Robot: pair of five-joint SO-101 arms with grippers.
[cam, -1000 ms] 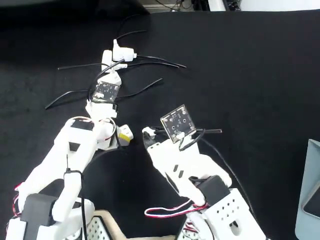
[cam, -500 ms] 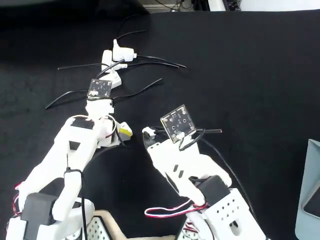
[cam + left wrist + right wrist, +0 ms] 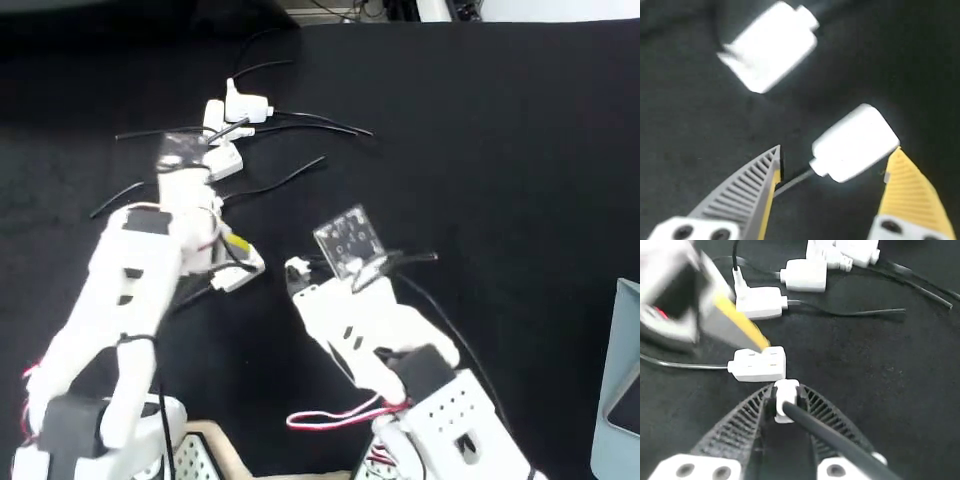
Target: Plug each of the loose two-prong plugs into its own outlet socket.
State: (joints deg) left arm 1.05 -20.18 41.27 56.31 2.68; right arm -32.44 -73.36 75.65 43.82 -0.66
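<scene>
The outlet socket (image 3: 238,277) is seen lying flat on the black table (image 3: 500,150), and everything else is placed from it. The left gripper (image 3: 836,152) is held over it with jaws spread wide. The yellow finger (image 3: 900,190) is set right at the end away from the socket's cable. The grey finger (image 3: 752,185) is kept clear of the cable end, with a strip of bare cloth between. Nothing is gripped on this side.

Near that same far-from-cable end, the two-prong plug (image 3: 786,392) is clamped tight in the right gripper (image 3: 786,396), and its black cable is trailed back over the jaws. A clear gap is left between plug and socket. They do not touch, and the prongs are hidden.

Past the socket, away from both arms, a white piece (image 3: 760,302) is found near, with a band of open cloth between the two. More white pieces (image 3: 247,103) and thin black cables (image 3: 290,175) are scattered farther out, toward the table's far edge. On the right arm's side of the socket, a broad stretch of cloth is left open. A grey container (image 3: 625,380) is seen well apart, at that side's edge.
</scene>
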